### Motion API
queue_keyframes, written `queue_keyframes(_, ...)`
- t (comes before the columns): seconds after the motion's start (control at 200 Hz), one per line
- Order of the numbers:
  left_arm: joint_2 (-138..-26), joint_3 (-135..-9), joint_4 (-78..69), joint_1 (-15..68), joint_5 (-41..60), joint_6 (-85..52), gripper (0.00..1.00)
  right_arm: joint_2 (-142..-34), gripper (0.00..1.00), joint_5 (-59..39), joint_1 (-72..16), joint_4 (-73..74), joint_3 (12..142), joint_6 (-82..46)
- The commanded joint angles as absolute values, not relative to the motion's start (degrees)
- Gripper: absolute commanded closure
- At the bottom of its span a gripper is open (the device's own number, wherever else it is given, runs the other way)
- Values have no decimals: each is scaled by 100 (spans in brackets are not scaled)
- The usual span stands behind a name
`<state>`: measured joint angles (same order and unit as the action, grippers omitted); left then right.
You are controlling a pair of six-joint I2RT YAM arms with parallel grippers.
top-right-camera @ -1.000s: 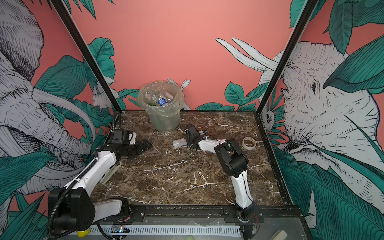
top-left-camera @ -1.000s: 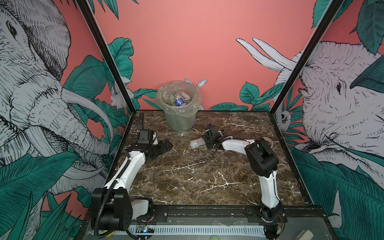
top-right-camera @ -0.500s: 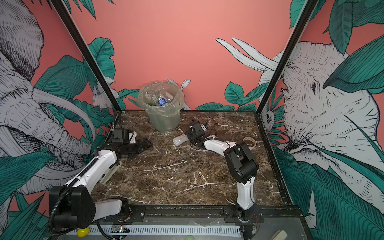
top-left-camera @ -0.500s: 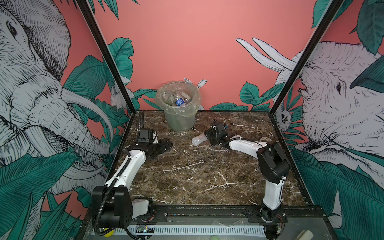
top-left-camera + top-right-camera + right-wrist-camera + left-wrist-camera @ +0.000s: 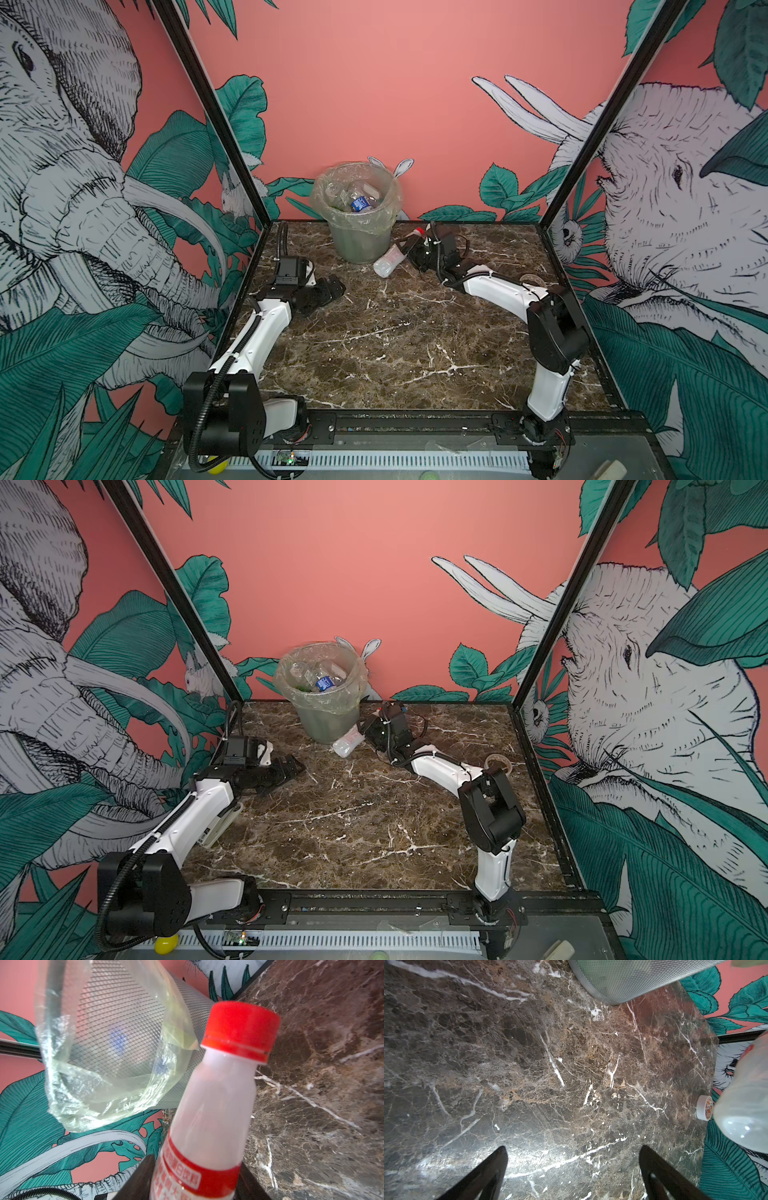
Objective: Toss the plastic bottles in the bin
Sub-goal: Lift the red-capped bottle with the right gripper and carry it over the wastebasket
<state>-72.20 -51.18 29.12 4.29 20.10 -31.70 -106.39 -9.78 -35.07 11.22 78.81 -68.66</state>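
My right gripper is shut on a milky white plastic bottle with a red cap and a red label. It holds the bottle tilted just to the right of the bin's foot. The bin stands at the back of the table, its bag liner folded over the rim, with several bottles inside. My left gripper hovers open and empty over bare marble at the left. The held bottle also shows in the left wrist view.
A beige ring of tape lies near the table's right edge, behind my right elbow. Printed walls and black frame posts close in the table on three sides. The bin's base sits ahead of my left gripper.
My right arm has stretched toward the back, carrying the bottle up off the table toward the bin's right side. The left arm has barely moved.
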Motion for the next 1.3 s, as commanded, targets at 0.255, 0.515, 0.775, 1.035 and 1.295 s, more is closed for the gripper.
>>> queue_keyframes(0.255,-7138,-5050,2854,405,2009,-3213,1,-10157,47,-1466,-3489,1782,8041,-6050)
queue_keyframes(0.515,-7132,-4965,2795,409,2043,-3226,1,-9589,46,-1407,-3498,2491,7167,-5651)
queue_keyframes(0.775,-7095,-4923,2745,404,1991,-3190,1,-8776,45,-1374,-3498,2437,6236,-5367)
queue_keyframes(1.035,-7107,-4916,2733,406,2040,-3190,1,-8203,45,-1316,-3507,2486,5538,-5415)
queue_keyframes(1.295,-7044,-4856,2766,404,2161,-3244,1,-8810,45,-1415,-3586,2041,6955,-5316)
